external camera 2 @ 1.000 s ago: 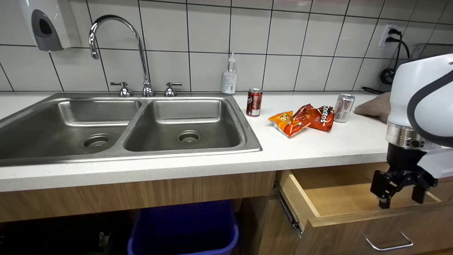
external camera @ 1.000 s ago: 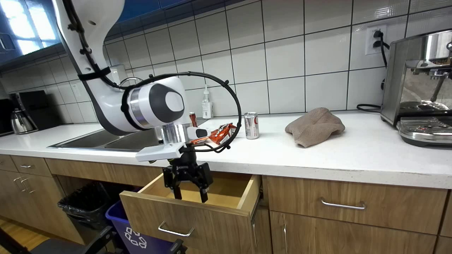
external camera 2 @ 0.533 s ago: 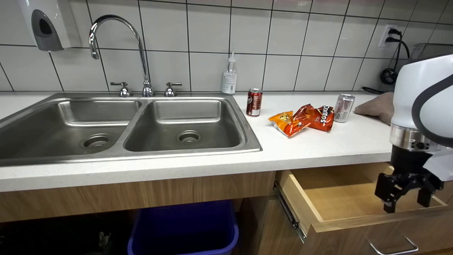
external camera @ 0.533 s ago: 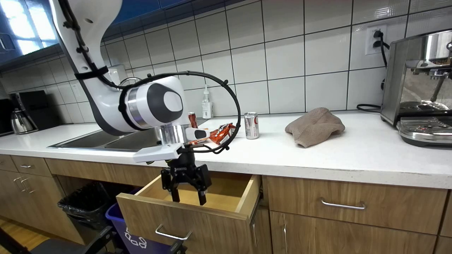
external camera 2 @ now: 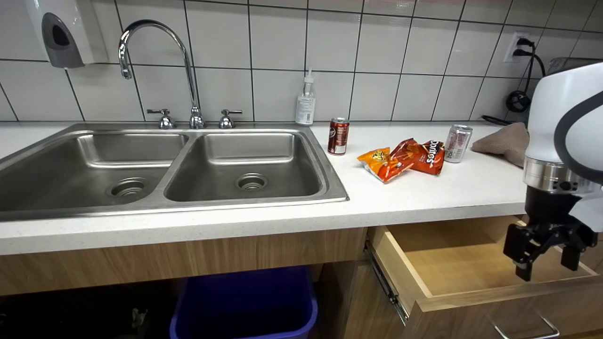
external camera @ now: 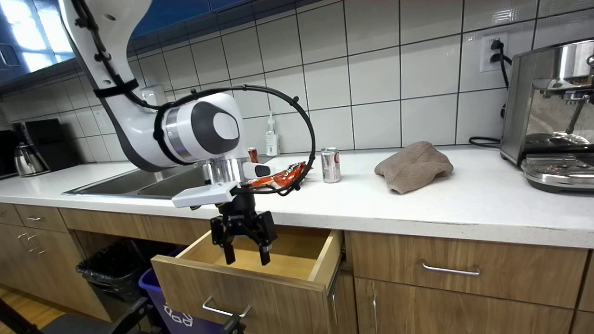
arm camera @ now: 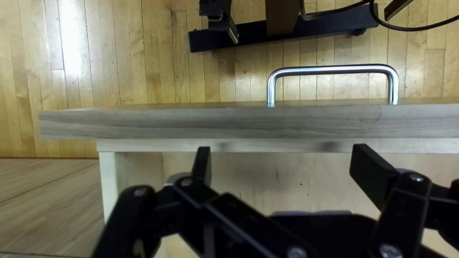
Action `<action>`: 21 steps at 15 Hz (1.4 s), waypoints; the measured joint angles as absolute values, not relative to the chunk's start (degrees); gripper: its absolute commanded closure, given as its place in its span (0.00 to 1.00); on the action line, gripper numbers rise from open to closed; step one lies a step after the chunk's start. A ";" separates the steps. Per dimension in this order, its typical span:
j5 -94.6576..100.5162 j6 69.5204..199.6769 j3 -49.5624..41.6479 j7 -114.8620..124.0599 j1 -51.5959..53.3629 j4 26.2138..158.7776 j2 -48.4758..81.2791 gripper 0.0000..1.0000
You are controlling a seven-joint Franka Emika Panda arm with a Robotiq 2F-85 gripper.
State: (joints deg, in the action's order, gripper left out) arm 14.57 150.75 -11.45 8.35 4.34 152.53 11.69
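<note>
My black gripper [external camera: 247, 260] stands open with its fingers pointing down, nothing between them. Below it is a wooden drawer [external camera: 250, 292], pulled out from under the white counter, seen in both exterior views. In the wrist view the spread fingertips lie over the inner side of the drawer's front panel [arm camera: 244, 122]; whether they touch it I cannot tell. The drawer's metal handle [arm camera: 330, 70] sits on the outer face, beyond the fingers. The pale drawer floor [external camera 2: 464, 263] shows no object in its visible part.
On the counter [external camera 2: 480, 188] are a red can [external camera 2: 338, 136], orange and red chip bags [external camera 2: 403, 159], a silver can [external camera: 331, 165], a brown cloth [external camera: 413, 167] and an espresso machine [external camera: 552, 120]. A sink [external camera 2: 249, 165] is set into the counter. A blue bin [external camera 2: 245, 301] stands under it.
The drawer has slid a little farther out, and the gripper has shifted outward along with it. Over the last half second the gripper has risen slightly. Its fingers have stayed apart.
</note>
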 measured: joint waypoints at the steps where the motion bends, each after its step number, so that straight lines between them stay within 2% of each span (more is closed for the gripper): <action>1: 14.57 150.23 -11.42 8.35 4.30 152.54 10.80 0.00; 12: 14.38 145.56 -7.94 8.25 3.06 152.08 -0.46 0.00; 21: 14.17 144.03 -4.64 7.43 2.83 147.16 -2.11 0.00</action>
State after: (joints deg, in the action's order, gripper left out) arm 14.17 144.03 -4.64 7.43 2.83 147.16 -2.11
